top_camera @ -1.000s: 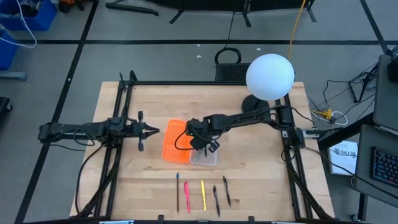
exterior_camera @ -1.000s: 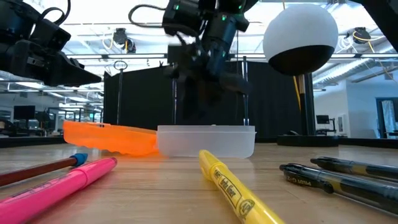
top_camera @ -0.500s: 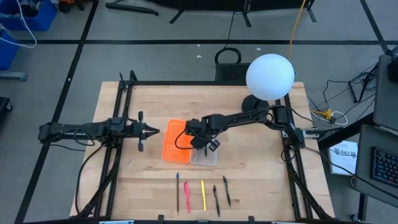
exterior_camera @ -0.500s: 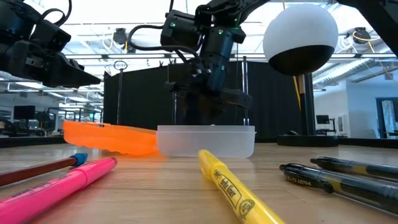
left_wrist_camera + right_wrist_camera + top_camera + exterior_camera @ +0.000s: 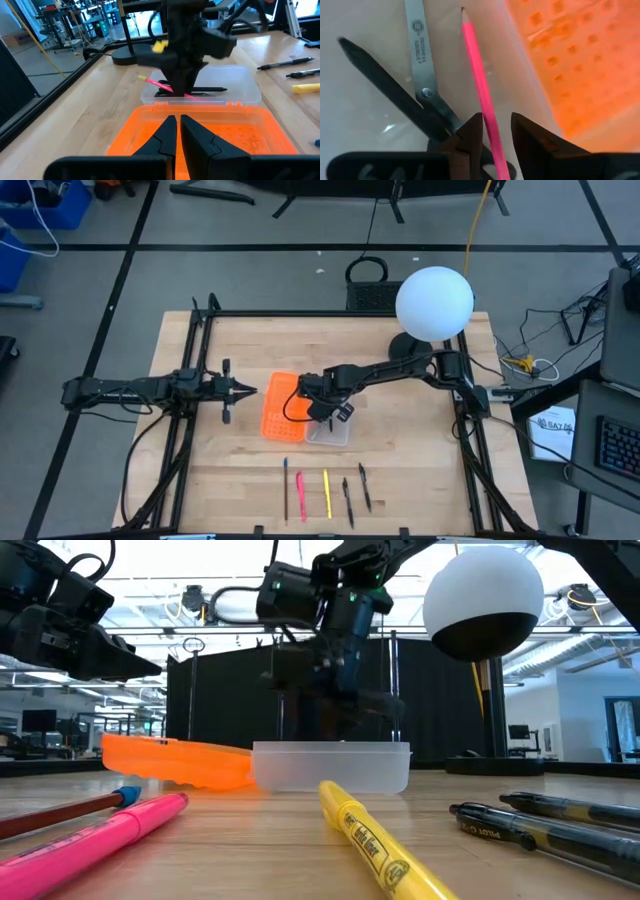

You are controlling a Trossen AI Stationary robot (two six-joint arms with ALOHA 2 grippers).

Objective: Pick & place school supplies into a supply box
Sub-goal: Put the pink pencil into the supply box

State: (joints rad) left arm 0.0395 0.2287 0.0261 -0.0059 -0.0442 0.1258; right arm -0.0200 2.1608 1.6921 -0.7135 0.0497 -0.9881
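Since a second earlier the right gripper (image 5: 492, 131) had edged slightly lower over the supply box (image 5: 329, 430); nothing else shifted. We noted its fingers part open around a pink pencil (image 5: 479, 75), slanted into the box above the scissors (image 5: 422, 75). Left gripper (image 5: 176, 131) waited shut beside the orange piece (image 5: 279, 406). Step in hand: reaching down to grasp the pencil. Next, we judged, close on the pencil, then the pens (image 5: 326, 492) near the box.

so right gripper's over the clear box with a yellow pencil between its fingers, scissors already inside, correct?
Not quite: the pencil is pink, not yellow, as the right wrist view shows. The rest holds: the right gripper is over the clear box, with the scissors already inside.
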